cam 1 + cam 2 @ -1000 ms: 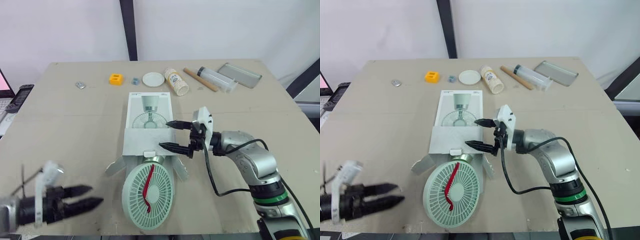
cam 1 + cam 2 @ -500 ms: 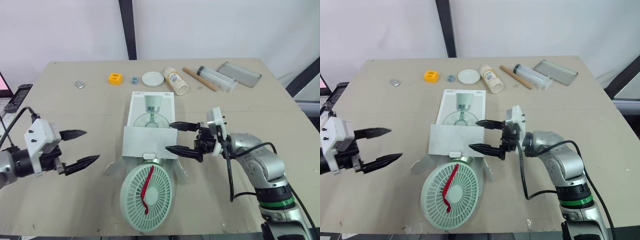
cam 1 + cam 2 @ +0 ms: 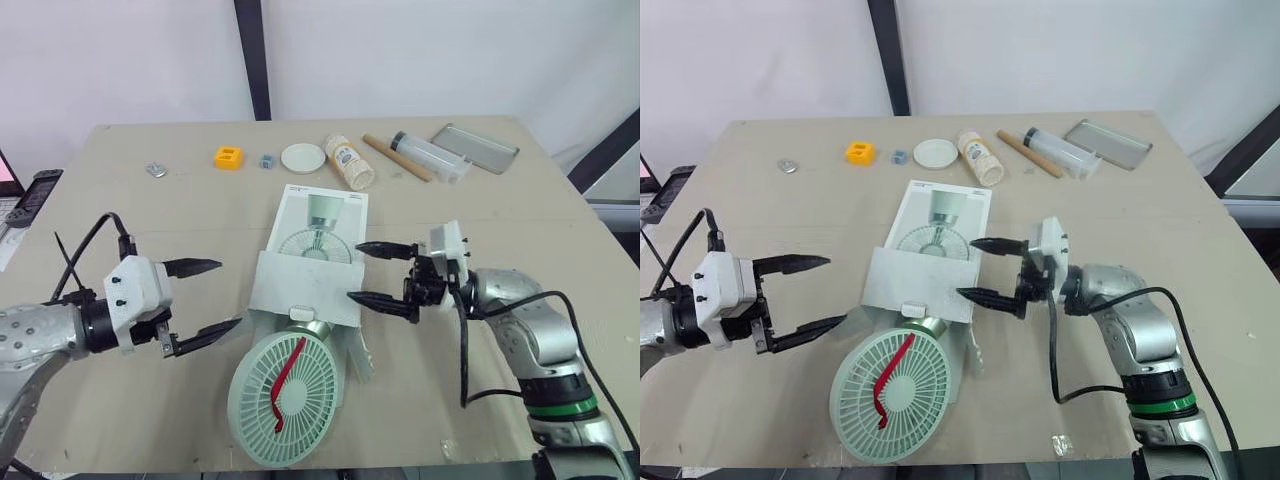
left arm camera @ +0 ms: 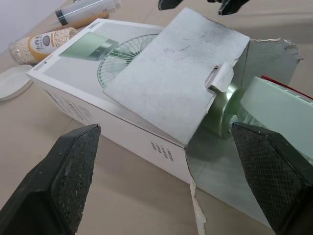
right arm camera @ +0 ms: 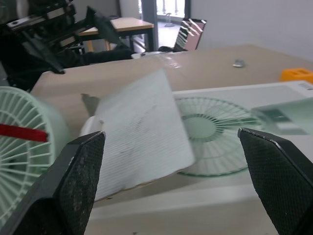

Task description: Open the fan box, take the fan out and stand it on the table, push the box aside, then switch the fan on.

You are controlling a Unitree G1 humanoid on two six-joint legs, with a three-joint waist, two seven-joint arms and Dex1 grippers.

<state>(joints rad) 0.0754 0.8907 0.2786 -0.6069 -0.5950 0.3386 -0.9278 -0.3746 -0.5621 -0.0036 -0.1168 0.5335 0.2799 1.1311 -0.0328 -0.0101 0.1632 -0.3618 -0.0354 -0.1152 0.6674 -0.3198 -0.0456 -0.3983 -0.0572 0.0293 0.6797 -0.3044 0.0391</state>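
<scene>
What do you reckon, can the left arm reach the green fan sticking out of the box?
Probably yes. The left gripper is open beside the fan, with bare table between them and nothing in the way. The fan's base sits in the open end of the box, though.

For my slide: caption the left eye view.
Left gripper and right gripper, both open, flank the opened fan box; the fan lies half out.

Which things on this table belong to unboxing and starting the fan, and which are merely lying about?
Belongs to the job: fan box, lid flap open; fan, partly out of it; left end effector, open; right end effector, open.

Lying about: yellow block; white lid; grain bottle; wooden stick; clear tube; metal tray; small metal clip.
</scene>
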